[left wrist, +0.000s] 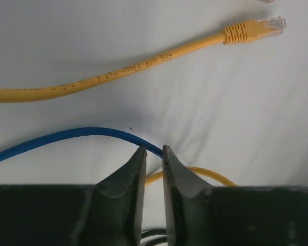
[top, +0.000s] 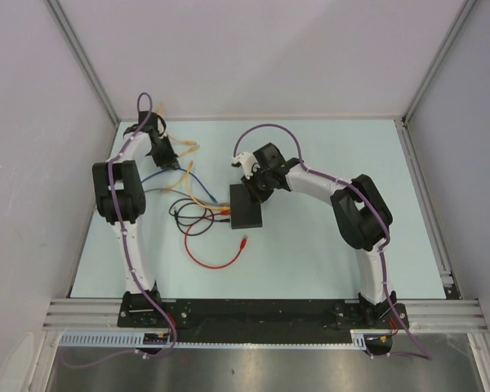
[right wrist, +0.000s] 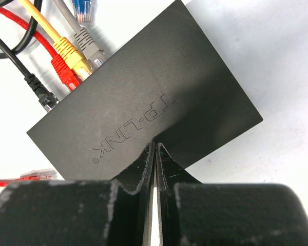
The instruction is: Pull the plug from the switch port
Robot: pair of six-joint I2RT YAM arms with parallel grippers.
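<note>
Pale surface between grey panels. Near its middle, flat black switch, plugged side turned toward the left edge: yellow plug, red plug and grey plug seated side by side. Right gripper with jaws closed, tips seemingly touching the switch top. Left gripper toward the far left corner, jaws nearly together either side of a blue cable; firm pinch or not, cannot tell. Probably light hard plastic, brittle latch, limp cord. Best taken by the boot right at the switch, not by the cord.
</note>
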